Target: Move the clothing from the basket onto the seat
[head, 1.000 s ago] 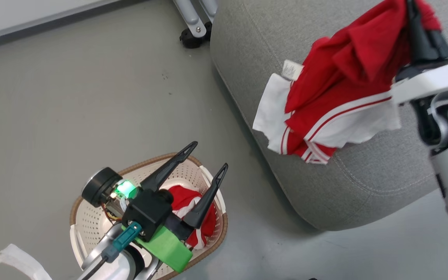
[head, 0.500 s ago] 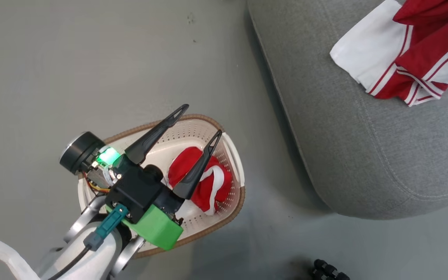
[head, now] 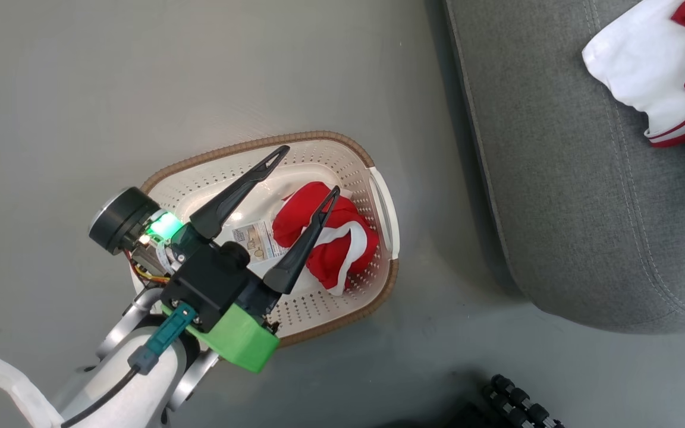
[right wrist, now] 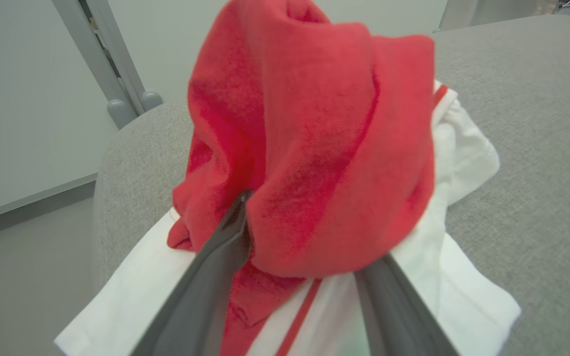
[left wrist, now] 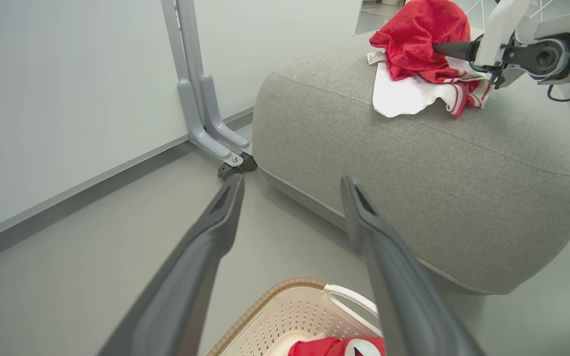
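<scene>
While 1 garment (head: 640,77) is lying on the seat (head: 556,178), you're halfway.
Left gripper (head: 311,169) and right gripper (right wrist: 305,227) are gaping; 1 red bundle (head: 330,267) is waiting in the basket (head: 348,169).

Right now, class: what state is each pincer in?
Left pincer: open, empty, over the basket.
Right pincer: open, red clothing draped over its fingers.

You get bright, even, diffuse light. Just beyond the left claw (head: 311,169) tips the floor (head: 110,89) carries a pale glare patch, and to the claw's right a soft shadow hugs the seat (head: 556,208) edge. Behind that claw a green lamp (head: 164,226) glows. Right at the right claw (right wrist: 307,217), the clothing (right wrist: 314,148) is soft and out of focus. Both wrist views blur the finger bases.
</scene>
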You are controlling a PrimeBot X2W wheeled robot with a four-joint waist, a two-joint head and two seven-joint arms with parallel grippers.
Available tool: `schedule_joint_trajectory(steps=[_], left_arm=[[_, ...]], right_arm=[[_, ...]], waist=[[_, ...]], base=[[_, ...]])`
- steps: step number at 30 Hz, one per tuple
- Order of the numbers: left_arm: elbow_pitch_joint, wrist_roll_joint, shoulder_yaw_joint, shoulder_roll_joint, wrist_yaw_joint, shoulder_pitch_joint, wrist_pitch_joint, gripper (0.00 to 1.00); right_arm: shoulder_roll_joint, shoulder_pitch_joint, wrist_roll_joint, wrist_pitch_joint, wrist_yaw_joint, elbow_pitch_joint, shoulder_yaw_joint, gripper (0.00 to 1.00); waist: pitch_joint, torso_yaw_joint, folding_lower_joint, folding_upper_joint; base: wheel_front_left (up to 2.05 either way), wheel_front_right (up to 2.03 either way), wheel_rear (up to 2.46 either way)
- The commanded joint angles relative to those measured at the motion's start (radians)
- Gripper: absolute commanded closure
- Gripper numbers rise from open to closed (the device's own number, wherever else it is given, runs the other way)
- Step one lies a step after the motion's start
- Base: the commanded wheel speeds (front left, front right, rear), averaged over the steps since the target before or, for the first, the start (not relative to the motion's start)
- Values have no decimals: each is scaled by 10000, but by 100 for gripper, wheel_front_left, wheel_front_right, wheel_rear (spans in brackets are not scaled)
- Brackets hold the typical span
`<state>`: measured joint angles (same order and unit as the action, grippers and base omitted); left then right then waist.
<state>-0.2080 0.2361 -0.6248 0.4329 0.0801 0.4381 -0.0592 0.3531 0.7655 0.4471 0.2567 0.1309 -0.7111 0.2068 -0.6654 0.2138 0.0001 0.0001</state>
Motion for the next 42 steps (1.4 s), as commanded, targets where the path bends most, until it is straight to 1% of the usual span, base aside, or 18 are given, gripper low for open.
schedule_joint_trajectory(steps=[1, 3, 7, 9, 13, 16, 18, 23, 27, 30, 35, 42], left_arm=[[61, 0, 16, -18, -59, 91, -101, 0], [165, 66, 81, -83, -192, -38, -250, 0], [467, 191, 162, -223, -385, -250, -542, 0], [650, 254, 237, -288, -501, -361, -743, 0], [1070, 505, 531, -532, -866, -626, -1284, 0], [1383, 676, 919, -741, -1231, -791, -1695, 0], [1584, 803, 1138, -876, -1383, -903, -1865, 0], [2011, 1026, 1854, -1126, -1721, -1176, -2057, 0], [2118, 1075, 2710, -1466, -1910, -1535, -2064, 0], [2132, 1026, 3294, -1755, -1926, -1884, -2060, 0], [2402, 852, 4161, -2152, -1757, -2637, -2063, 0], [2806, 494, 4712, -2435, -1341, -3639, -2052, 0]], right_arm=[[-73, -335, 16, 80, -3, 11, 134, 0], [-249, -725, -29, 82, -3, 315, 312, 0], [-728, -1868, -388, 83, -3, 1483, 726, 0], [-997, -2448, -745, 86, -1, 2339, 903, 0], [-1817, -3658, -1446, 87, -1, 4041, 1038, 0], [-2339, -4455, -2031, 88, -1, 5211, 774, 0], [-2583, -4865, -2229, 88, -1, 5886, 432, 0], [-2852, -5773, -2686, 3, -1, 7111, -216, 0], [-2945, -6338, -2981, -257, -3, 7920, -731, 0], [-2976, -6670, -3112, -505, -1, 8303, -1101, 0], [-3003, -7082, -3227, -804, -3, 8510, -1659, 0], [-3011, -7674, -3278, -1044, -1, 8372, -1832, 0]], waist=[[166, -28, -1, -1], [375, -30, -1, -1], [876, -67, -1, -1], [1177, -100, -1, -1], [1743, -201, -1, -1], [2113, -358, -1, -1], [2322, -508, -1, -1], [2833, -920, -1, -1], [3285, -1340, -1, -1], [3589, -1617, -1, -1], [4216, -1985, -1, -1], [5084, -2103, -1, -1]], base=[[0, 0, 0], [0, 0, 0], [0, 0, 0], [0, 0, 0], [0, 0, 0], [0, 0, 0], [0, 0, 0], [0, 0, 0], [0, 0, 0], [0, 0, 0], [0, 0, 0], [0, 0, 0]])
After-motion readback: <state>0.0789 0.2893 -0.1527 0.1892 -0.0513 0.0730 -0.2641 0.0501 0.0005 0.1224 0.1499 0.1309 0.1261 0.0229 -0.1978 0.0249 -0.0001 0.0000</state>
